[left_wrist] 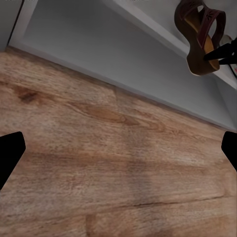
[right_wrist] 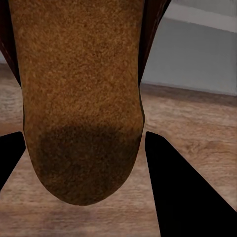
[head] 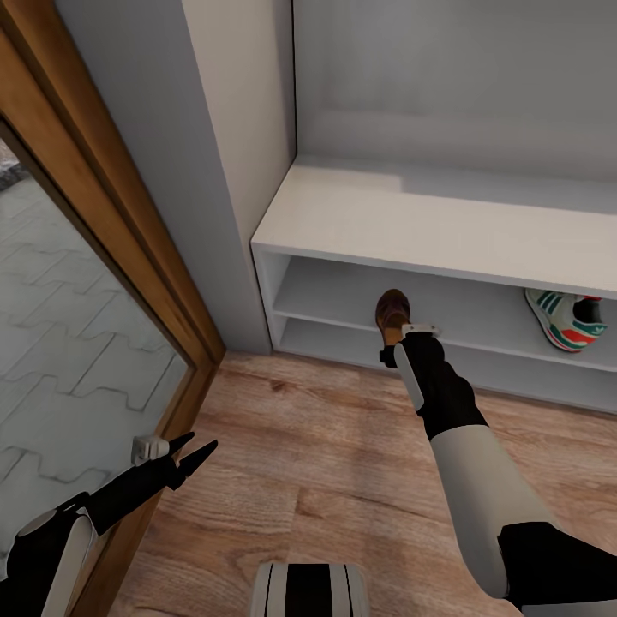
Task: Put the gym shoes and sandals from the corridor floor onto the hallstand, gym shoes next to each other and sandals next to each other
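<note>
Right gripper (head: 395,341), at the middle of the head view, pinches one brown sandal (head: 392,312) in front of the upper shelf opening of the white hallstand (head: 360,214); the sandal's toe points up toward the shelf. Whether the sandal touches the shelf board cannot be told. At the right edge of the frame one gym shoe (head: 566,319), cream with green stripes and a red patch, sits on that same shelf, well apart from the sandal. Left gripper (head: 199,452), in the lower left, hangs spread and empty over the corridor floor (head: 326,463), just beside a wood-framed glass door (head: 94,343) that fills the left of the frame. A grey wall corner (head: 214,128) stands between the door and the hallstand. Counted: one sandal, one gym shoe.

From the left wrist, its black fingertips (left_wrist: 11,153) show at the left and right edges, wide apart, over the plank floor (left_wrist: 108,168). In the upper right the sandal (left_wrist: 197,39) hangs against the hallstand's front (left_wrist: 98,49), the right gripper's dark tips at its heel.

From the right wrist, the sandal's tan sole (right_wrist: 79,98) takes up most of the frame, with a black fingertip (right_wrist: 187,187) at the lower right pressed beside it, floor (right_wrist: 197,118) and hallstand base (right_wrist: 197,54) behind.
</note>
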Motion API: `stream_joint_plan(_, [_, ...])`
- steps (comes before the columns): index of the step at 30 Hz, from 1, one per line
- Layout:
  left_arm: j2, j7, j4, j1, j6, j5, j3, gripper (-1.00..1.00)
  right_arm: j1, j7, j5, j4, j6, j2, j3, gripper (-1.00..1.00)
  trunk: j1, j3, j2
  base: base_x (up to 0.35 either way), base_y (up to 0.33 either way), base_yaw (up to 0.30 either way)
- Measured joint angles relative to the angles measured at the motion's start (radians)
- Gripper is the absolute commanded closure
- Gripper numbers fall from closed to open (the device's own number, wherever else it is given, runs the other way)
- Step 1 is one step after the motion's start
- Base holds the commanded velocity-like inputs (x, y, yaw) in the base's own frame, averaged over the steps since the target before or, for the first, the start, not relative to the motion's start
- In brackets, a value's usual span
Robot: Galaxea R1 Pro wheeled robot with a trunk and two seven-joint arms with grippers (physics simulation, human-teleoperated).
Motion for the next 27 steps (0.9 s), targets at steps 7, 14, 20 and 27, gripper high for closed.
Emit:
stream_joint_plan(7, [0.000, 0.000, 0.000, 0.000, 0.000, 0.000, -0.004, -1.00, 0.000, 0.000, 0.000, 0.000, 0.000, -0.001, 0.000, 1.00, 0.000, 0.000, 0.000, 0.094, -0.046, 0.000])
stream_joint_plan(14, [-0.001, 0.000, 0.000, 0.000, 0.000, 0.000, -0.020, -1.00, 0.000, -0.001, 0.000, 0.002, -0.001, -0.006, -0.001, 1.00, 0.000, 0.000, 0.000, 0.030, -0.030, 0.000])
stream_joint_plan(20, [-0.001, 0.000, 0.000, 0.000, 0.000, 0.000, -0.032, -1.00, 0.000, -0.001, 0.000, 0.033, -0.002, -0.033, -0.006, 1.00, 0.000, 0.000, 0.000, 0.063, -0.122, 0.000])
stream_joint_plan(27, [-0.001, -0.001, 0.000, 0.000, 0.000, 0.000, -0.034, -1.00, 0.000, 0.000, -0.003, 0.053, -0.005, -0.042, -0.007, 1.00, 0.000, 0.000, 0.000, 0.008, -0.016, 0.000])
